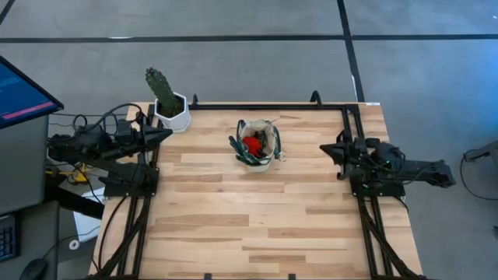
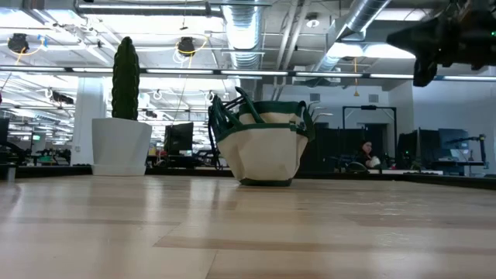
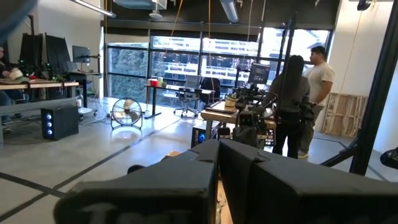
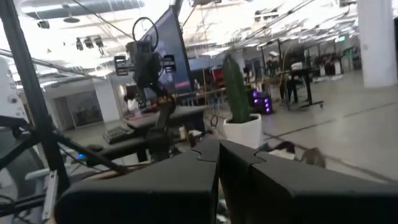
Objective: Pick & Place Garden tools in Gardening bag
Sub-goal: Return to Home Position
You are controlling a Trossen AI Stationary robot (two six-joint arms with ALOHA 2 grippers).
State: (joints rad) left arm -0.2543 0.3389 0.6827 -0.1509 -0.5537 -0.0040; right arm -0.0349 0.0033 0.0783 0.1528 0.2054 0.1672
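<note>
Surveying the pale plank table (image 1: pixel 257 225) from above finds the bag (image 1: pixel 264 163) standing upright a little beyond the middle, well apart from both arms. The tools (image 1: pixel 243 150) sit in the bag or its pockets. Green handles jut over its left rim and a red item (image 1: pixel 253 144) shows in the mouth; the rest cannot be told apart. A cactus (image 1: pixel 159 87) in a white pot (image 1: pixel 174 115) stands at the far left corner. The left gripper (image 1: pixel 166 134) hangs at the table's left edge, just beside the pot and pointing inward. Its wrist view shows its fingers (image 3: pixel 186 180) pressed together. The right gripper (image 1: pixel 325 148) hangs at the right edge, facing the bag, and its fingers (image 4: pixel 186 174) likewise meet in a closed seam. Around the table lies a grey concrete floor (image 1: pixel 233 19) crossed by dark lines, with a monitor (image 1: pixel 19 97) off the left side. The low view gives an open office hall behind the table: ducts (image 2: pixel 248 31) and lamps overhead, desks and screens, and a person (image 2: pixel 366 155) far back. The left wrist view takes in two people (image 3: pixel 305 99) standing at a bench, and a fan (image 3: pixel 127 113) on the floor. In the low view the bag's wall hides its contents, and the right arm is cut off at the upper corner.
</note>
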